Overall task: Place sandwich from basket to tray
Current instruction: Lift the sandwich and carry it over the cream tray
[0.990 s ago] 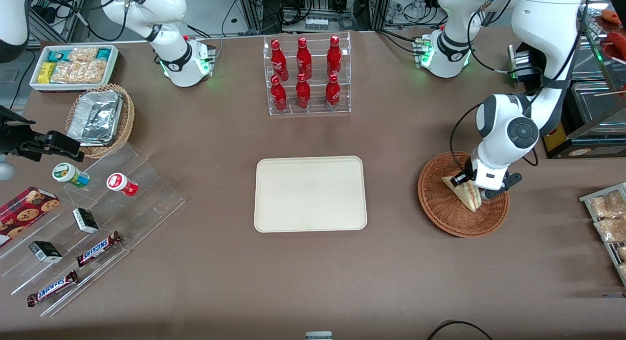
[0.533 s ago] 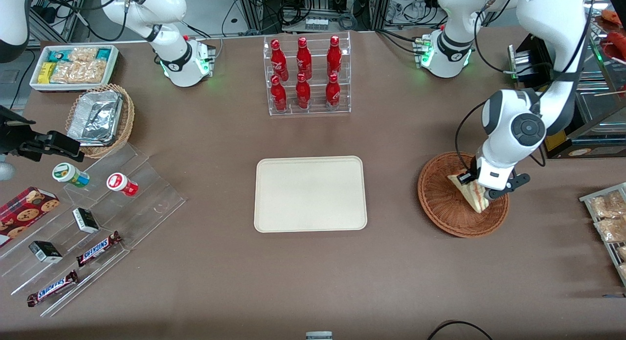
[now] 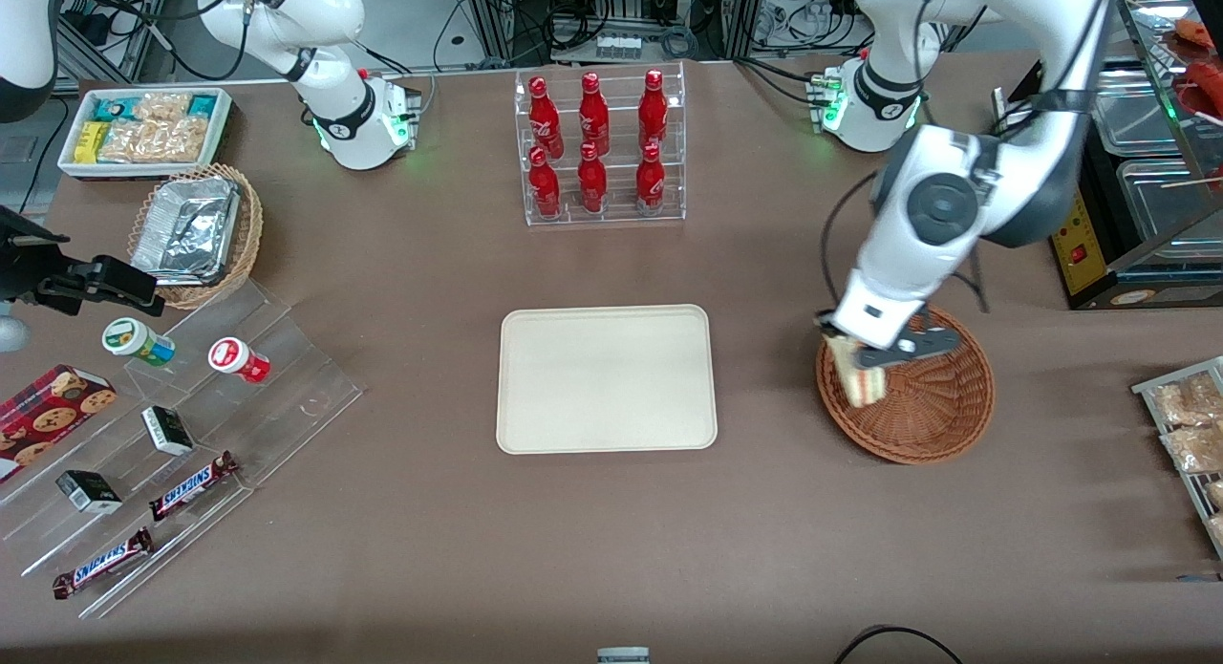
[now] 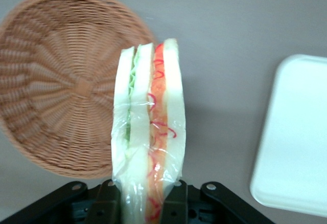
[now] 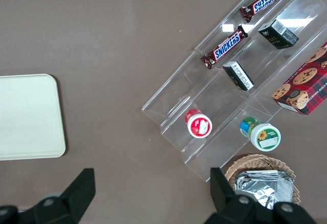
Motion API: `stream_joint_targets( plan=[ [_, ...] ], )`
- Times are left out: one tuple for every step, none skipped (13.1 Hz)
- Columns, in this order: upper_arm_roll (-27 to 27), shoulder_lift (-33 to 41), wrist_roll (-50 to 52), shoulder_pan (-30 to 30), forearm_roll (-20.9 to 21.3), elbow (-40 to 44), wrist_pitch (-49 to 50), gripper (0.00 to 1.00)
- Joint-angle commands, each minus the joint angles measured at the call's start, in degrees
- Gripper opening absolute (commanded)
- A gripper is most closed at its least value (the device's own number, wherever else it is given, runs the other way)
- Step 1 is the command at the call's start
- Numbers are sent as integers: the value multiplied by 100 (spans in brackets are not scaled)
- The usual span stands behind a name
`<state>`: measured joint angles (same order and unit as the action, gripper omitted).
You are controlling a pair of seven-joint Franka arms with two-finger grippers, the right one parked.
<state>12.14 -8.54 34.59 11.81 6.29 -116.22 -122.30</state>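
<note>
My left gripper is shut on the sandwich, a clear-wrapped wedge with red and green filling. It holds it lifted above the rim of the reddish-brown wicker basket, on the side nearest the tray. In the left wrist view the sandwich stands between the black fingers, with the basket below, nothing else in it, and a corner of the tray beside it. The cream-white tray lies flat at the table's middle and also shows in the right wrist view.
A clear rack of red bottles stands farther from the camera than the tray. A clear stepped stand with snacks, a tan basket of foil containers and a white snack bin lie toward the parked arm's end. Packets on a rack lie at the working arm's end.
My gripper has lifted the sandwich out of the basket's middle and carried it toward the tray, to above the basket's rim. The arm's wrist has swung toward the table's middle.
</note>
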Motion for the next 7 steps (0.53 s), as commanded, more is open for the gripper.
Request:
stream_joint_targets(
  plan=[
    [-1, -532, 231, 601, 30, 642, 128, 0],
    [-1, -822, 511, 829, 47, 923, 128, 0],
    [-10, -1120, 740, 1067, 91, 1221, 128, 0],
    [-10, -1367, 838, 1260, 91, 1477, 119, 0],
    [-10, -1587, 891, 1402, 91, 1714, 119, 0],
    [-10, -1807, 892, 1516, 91, 1943, 119, 0],
    [-10, -1992, 892, 1622, 91, 2128, 119, 0]
  ],
)
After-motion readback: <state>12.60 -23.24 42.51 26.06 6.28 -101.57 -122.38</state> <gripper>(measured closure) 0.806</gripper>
